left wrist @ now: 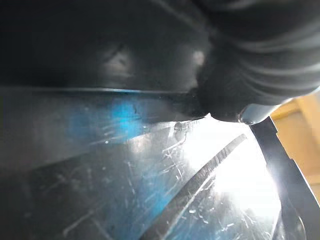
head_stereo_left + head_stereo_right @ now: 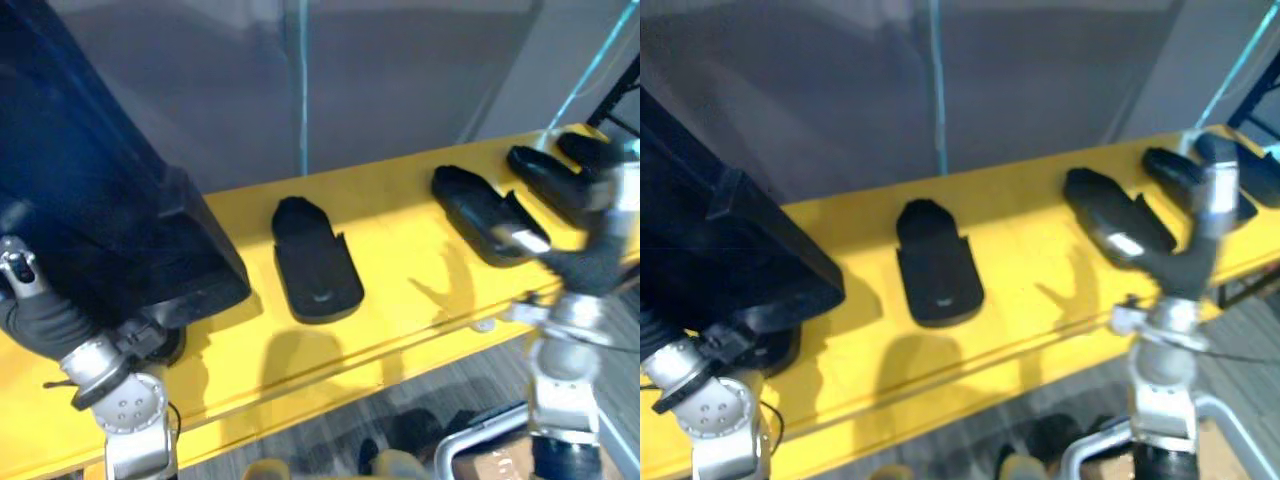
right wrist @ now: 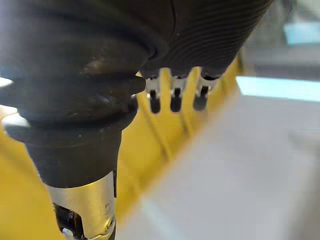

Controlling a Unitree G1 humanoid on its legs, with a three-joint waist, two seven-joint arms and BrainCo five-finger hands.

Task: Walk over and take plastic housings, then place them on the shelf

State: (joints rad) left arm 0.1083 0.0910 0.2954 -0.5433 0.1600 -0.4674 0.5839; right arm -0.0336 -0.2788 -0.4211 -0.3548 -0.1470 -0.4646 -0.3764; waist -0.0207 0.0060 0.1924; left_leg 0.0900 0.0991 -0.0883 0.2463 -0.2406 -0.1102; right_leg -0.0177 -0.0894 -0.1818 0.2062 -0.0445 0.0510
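I am judging that I am working the set-down step at the yellow surface (image 2: 400,240), though whether these pieces are being taken or set down I cannot tell for sure. My left hand (image 2: 30,310) is holding a large black housing (image 2: 120,220) above the surface's left end; its fingers are closed on it. My right hand (image 2: 1185,262) is hovering over the front edge, fingers (image 3: 173,97) straight and relaxed, holding nothing. A long housing (image 2: 480,215) is lying just beyond it, another housing (image 2: 315,262) well to its left, more (image 2: 545,178) behind. Next I am needing to set the large black one down on the surface.
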